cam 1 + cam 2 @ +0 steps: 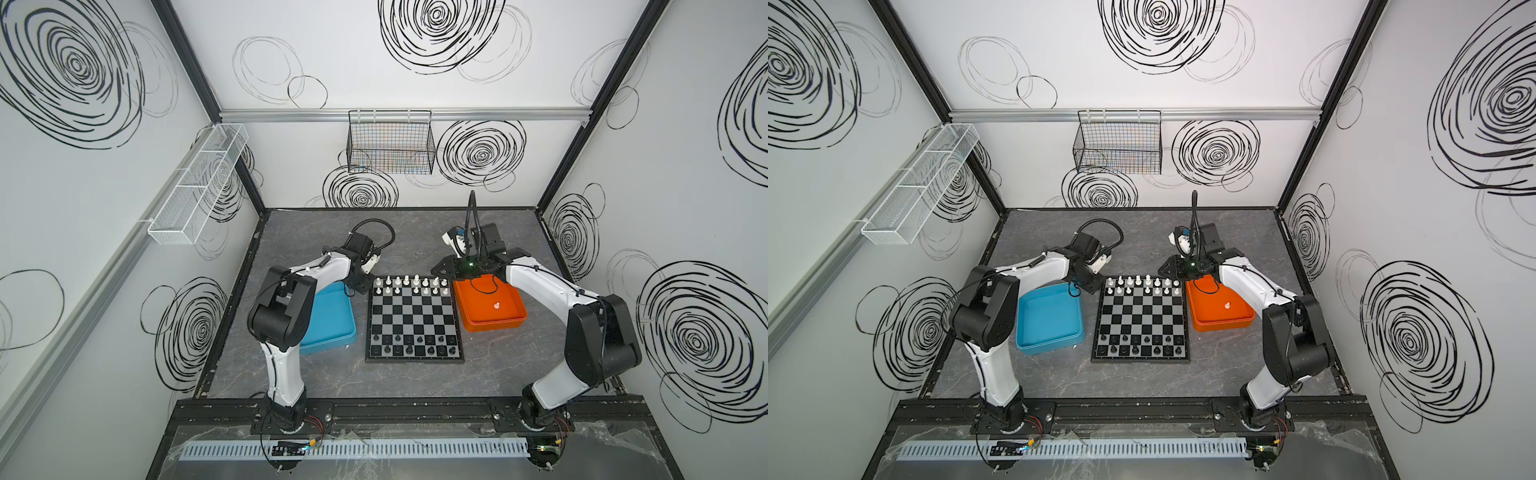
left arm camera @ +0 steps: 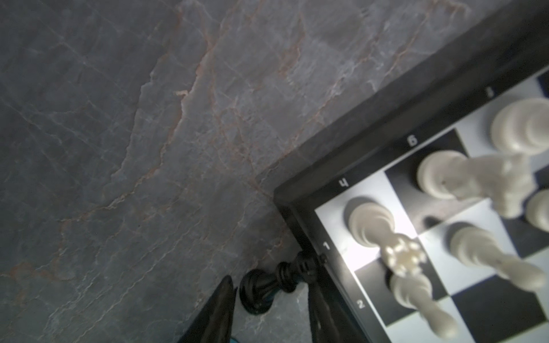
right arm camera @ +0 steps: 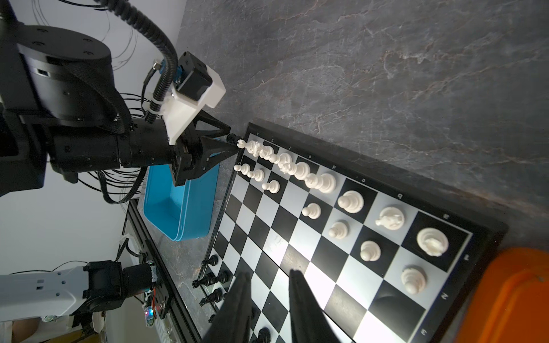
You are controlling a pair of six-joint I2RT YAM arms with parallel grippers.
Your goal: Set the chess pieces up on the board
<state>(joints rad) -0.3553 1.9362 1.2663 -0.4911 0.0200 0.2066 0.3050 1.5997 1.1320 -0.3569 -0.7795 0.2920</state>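
Observation:
The board point(image 1: 413, 316) point(image 1: 1142, 316) lies mid-table. White chess pieces point(image 1: 415, 281) nearly fill its two far rows and black chess pieces point(image 1: 409, 345) its two near rows. One black piece point(image 2: 267, 285) lies on its side on the table against the board's far left corner. My left gripper point(image 2: 269, 282) point(image 1: 365, 286) is open, with a finger on either side of that piece. My right gripper point(image 3: 269, 273) point(image 1: 434, 270) hangs open and empty over the board point(image 3: 341, 258) near its far right corner. A single white piece point(image 1: 497, 306) point(image 1: 1227, 306) lies in the orange tray point(image 1: 478, 320).
A blue tray point(image 1: 332, 316) point(image 3: 178, 208) sits left of the board under the left arm. The orange tray point(image 1: 1221, 324) is on the board's right. A black wire basket point(image 1: 390, 141) and a white one point(image 1: 199, 183) hang on the walls.

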